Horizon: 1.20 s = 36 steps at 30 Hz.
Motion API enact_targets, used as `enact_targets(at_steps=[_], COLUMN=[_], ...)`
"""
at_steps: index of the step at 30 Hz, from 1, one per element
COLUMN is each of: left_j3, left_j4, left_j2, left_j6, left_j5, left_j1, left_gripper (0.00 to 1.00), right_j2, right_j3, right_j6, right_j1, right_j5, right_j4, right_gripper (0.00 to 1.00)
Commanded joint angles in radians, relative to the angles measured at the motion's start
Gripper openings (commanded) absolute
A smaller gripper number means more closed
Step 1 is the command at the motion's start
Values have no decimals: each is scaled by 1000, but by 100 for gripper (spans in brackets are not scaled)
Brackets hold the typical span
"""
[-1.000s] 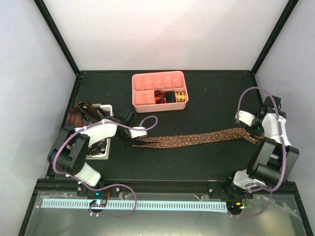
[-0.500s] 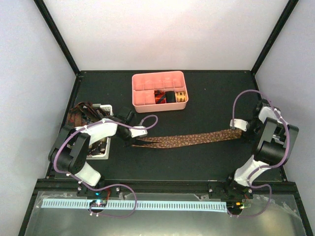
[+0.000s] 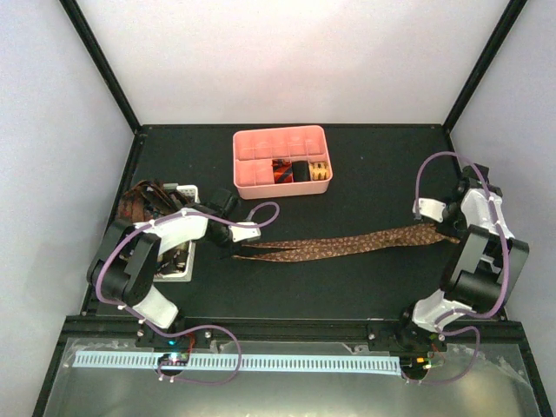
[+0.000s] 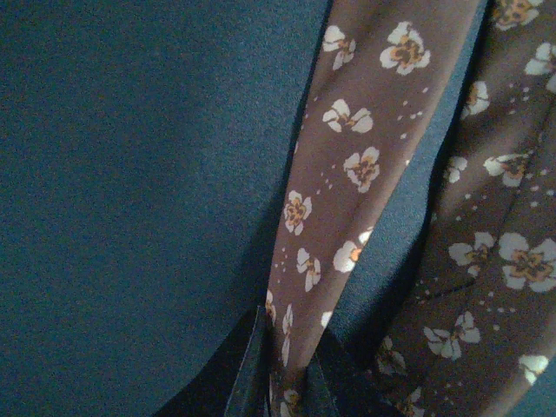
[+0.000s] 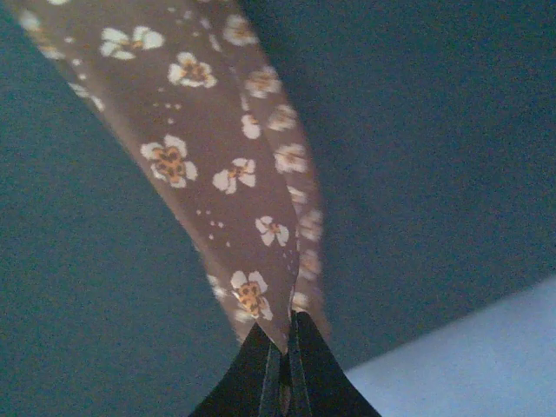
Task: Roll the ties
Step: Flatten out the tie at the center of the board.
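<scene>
Black tabletop point(image 3: 347, 287): your left gripper point(image 4: 282, 395) and right gripper point(image 5: 284, 347) clamp opposite ends of a brown flower-print fabric necktie point(image 3: 339, 248), unrolled; three rolled ties point(image 3: 301, 171) sit in pink plastic tray point(image 3: 256, 176).

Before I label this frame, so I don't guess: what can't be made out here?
- Top view: white slotted plastic basket, contents hidden by the left arm.
- Top view: rolls in the pink compartmented plastic tray, too small for patterns.
- Right wrist view: brown flower-print fabric tie, its tip hidden inside the right gripper.
</scene>
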<state>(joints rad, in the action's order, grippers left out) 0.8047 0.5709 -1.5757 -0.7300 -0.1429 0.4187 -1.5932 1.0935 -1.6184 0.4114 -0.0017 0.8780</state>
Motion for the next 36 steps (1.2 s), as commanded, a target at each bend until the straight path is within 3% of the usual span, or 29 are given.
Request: enact_targets(at_steps=[1, 6, 10, 13, 19, 23, 24, 27, 30, 36], left_j3=[8, 4, 0, -3, -11, -27, -27, -27, -20, 19], left_j4=[-1, 0, 4, 17, 46, 42, 46, 62, 76, 103], left_j2=[-43, -40, -37, -18, 67, 92, 95, 118, 161, 217], left_j6=[-17, -19, -22, -28, -44, -56, -57, -65, -67, -56], left_j5=[3, 3, 16, 25, 6, 30, 29, 0, -33, -110], left_j1=[-10, -15, -19, -29, -37, -38, -38, -40, -40, -38], left_gripper=[11, 9, 7, 6, 8, 9, 13, 38, 55, 68], right_j2=[68, 176, 201, 161, 98, -13, -51, -157, -244, -312], right_j3=[-32, -234, -390, -370, -176, -6, 41, 170, 240, 253], right_j6=[8, -8, -56, -45, 74, 204, 235, 348, 504, 690], right_j1=[-2, -2, -2, 14, 65, 76, 82, 90, 93, 101], right_j5=[-21, -67, -45, 16, -51, -89, -108, -152, -146, -91], right_j4=[-148, -469, -591, -530, -271, -103, -47, 70, 65, -37], right_gripper=[2, 3, 35, 43, 61, 64, 65, 67, 63, 59])
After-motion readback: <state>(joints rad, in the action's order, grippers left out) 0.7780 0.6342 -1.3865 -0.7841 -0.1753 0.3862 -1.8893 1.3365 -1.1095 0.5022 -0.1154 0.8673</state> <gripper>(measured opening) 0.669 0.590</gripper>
